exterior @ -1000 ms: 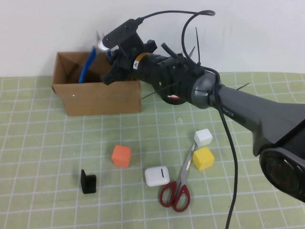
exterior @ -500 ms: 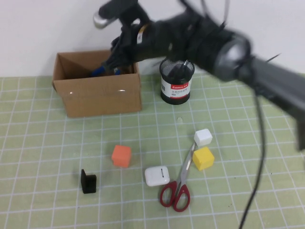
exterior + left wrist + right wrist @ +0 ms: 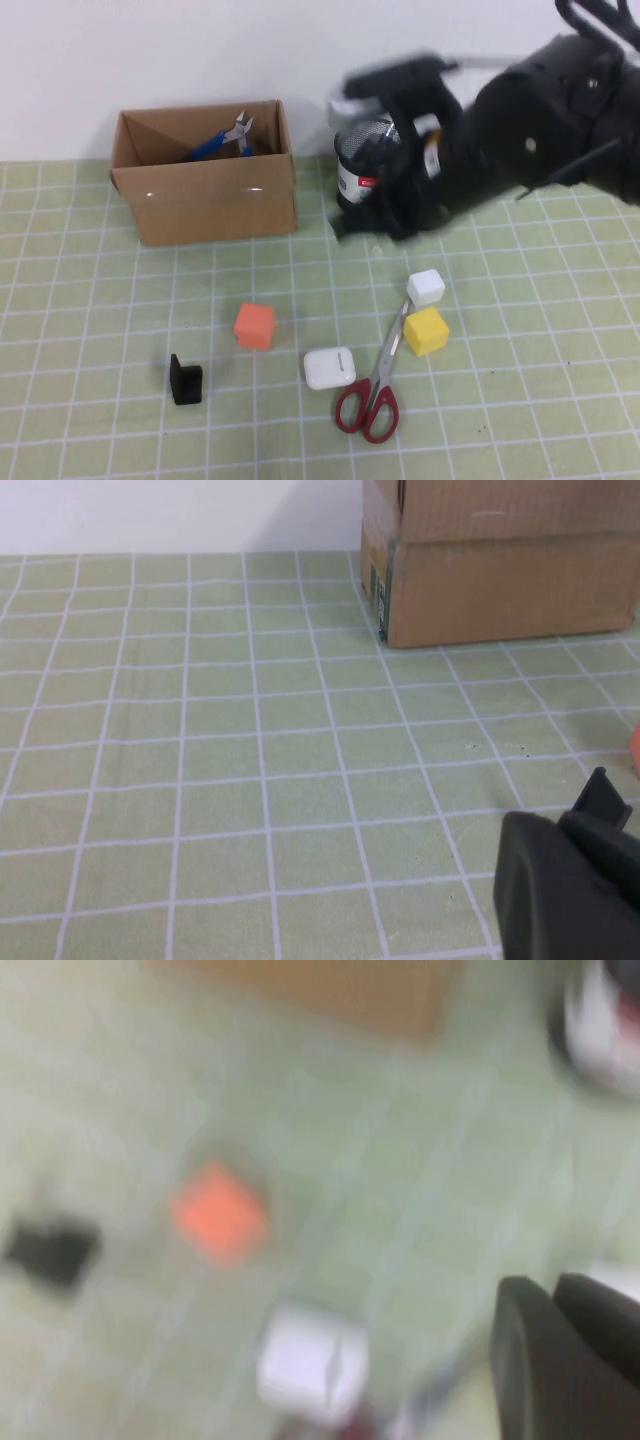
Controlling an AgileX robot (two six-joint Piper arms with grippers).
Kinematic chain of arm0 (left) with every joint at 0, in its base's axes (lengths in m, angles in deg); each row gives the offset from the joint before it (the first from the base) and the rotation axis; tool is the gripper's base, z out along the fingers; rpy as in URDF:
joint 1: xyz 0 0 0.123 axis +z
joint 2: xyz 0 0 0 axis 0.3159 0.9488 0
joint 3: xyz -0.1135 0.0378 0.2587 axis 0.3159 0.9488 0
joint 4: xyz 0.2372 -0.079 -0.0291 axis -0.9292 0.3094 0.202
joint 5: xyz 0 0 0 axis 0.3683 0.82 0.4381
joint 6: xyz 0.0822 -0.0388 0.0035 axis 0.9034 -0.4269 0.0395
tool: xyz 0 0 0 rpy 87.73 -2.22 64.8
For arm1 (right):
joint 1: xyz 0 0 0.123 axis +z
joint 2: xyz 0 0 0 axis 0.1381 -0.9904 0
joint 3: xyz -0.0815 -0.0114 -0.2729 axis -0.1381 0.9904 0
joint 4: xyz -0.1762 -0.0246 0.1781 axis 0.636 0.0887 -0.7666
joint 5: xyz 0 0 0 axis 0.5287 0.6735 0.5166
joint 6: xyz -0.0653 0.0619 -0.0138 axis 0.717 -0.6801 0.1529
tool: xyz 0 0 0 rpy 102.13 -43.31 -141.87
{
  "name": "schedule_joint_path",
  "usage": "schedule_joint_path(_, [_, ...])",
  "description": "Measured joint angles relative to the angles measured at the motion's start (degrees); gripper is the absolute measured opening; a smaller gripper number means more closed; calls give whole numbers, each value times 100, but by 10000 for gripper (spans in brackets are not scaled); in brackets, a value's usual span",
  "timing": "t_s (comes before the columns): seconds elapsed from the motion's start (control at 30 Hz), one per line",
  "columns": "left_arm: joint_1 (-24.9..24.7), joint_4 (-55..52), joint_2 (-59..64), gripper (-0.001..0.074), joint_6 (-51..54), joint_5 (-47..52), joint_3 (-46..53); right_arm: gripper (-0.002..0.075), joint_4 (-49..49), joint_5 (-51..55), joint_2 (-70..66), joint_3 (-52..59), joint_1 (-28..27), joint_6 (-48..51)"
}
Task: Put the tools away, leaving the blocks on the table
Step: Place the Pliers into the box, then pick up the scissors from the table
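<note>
Pliers (image 3: 222, 141) are lying in the cardboard box (image 3: 205, 205); scissors (image 3: 376, 385) are waiting on the mat (image 3: 100, 330) beside the yellow block (image 3: 426, 331). I am holding my right gripper (image 3: 385, 215), its spread untellable, above open mat near the cup (image 3: 362, 165). My left gripper (image 3: 570, 880) is idling low, also unreadable.

I saw the pliers (image 3: 222, 140) in the box (image 3: 205, 205) at the table's (image 3: 80, 300) far left. The right gripper (image 3: 365, 225) hung right of it, before the cup (image 3: 362, 165). The left gripper (image 3: 565, 880) sat low near the bracket (image 3: 185, 381). Scissors (image 3: 375, 385) lay between the case (image 3: 329, 367) and two blocks (image 3: 426, 310); the third block (image 3: 254, 326) lay left of the case.
</note>
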State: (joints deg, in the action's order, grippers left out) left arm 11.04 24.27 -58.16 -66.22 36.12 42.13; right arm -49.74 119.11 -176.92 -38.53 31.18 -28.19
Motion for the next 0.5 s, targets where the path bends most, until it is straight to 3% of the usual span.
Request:
schedule_joint_path(0.17, [0, 0, 0, -4, 0, 0, 0, 20, -18, 956, -214, 272, 0, -395])
schedule_joint_path(0.4, [0, 0, 0, -4, 0, 0, 0, 272, -382, 950, -1130, 310, 0, -799])
schedule_joint_path(0.5, [0, 0, 0, -4, 0, 0, 0, 316, -595, 664, -1514, 310, 0, -935])
